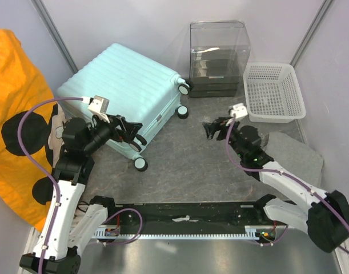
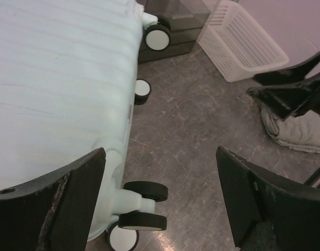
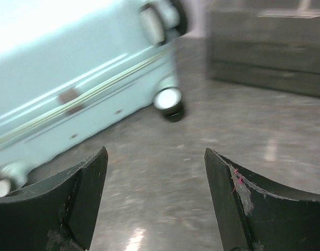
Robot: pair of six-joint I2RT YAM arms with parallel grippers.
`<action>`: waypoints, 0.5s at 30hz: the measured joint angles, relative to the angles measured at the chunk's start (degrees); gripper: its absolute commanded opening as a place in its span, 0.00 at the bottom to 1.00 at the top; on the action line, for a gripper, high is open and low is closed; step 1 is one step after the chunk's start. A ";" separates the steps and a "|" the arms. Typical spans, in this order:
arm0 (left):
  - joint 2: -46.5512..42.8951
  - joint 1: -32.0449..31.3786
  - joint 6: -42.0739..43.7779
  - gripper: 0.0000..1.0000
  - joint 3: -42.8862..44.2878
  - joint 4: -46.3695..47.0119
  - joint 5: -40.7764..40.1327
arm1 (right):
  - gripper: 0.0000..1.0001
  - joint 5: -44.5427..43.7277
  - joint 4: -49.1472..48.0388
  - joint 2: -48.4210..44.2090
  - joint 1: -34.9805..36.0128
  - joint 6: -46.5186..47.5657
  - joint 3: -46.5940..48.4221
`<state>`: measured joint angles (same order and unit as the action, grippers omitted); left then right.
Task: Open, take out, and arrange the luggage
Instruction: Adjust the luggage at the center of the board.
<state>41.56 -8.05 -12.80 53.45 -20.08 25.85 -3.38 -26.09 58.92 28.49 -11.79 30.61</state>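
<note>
The luggage point(image 1: 120, 91), a mint hard shell with long ribbed ridges, lies flat and closed on the mottled grey worktop point(image 1: 185, 171), with round black-and-white wheels point(image 1: 140, 163) along its right end. The left fingers point(image 2: 70, 204), black and wedge-shaped, are spread wide over the luggage's near wheel corner and hold nothing. The right fingers point(image 3: 254, 209), likewise spread and empty, hang to the right of the luggage, apart from it. Just beyond its far wheels stands a clear, boxy plastic case point(image 1: 219, 57), and farther right a white mesh basket point(image 1: 274, 91).
</note>
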 measured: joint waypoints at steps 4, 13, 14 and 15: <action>0.33 -6.62 -0.07 0.93 0.00 -0.04 -2.93 | 0.84 -0.52 0.00 7.74 10.27 -0.04 3.78; 4.76 -6.40 0.92 0.99 3.32 -3.87 -16.22 | 0.88 3.63 -1.01 24.24 27.93 -1.01 20.00; 5.70 -5.20 0.90 0.99 4.24 -3.85 -16.46 | 0.88 4.24 -1.20 25.94 28.81 -1.25 21.86; 6.45 -4.04 0.90 1.00 4.98 -3.80 -16.50 | 0.89 4.81 -1.20 27.17 29.29 -1.46 23.08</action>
<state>48.01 -12.10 -11.90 58.43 -23.88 9.34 1.43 -27.29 86.08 57.78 -13.26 53.69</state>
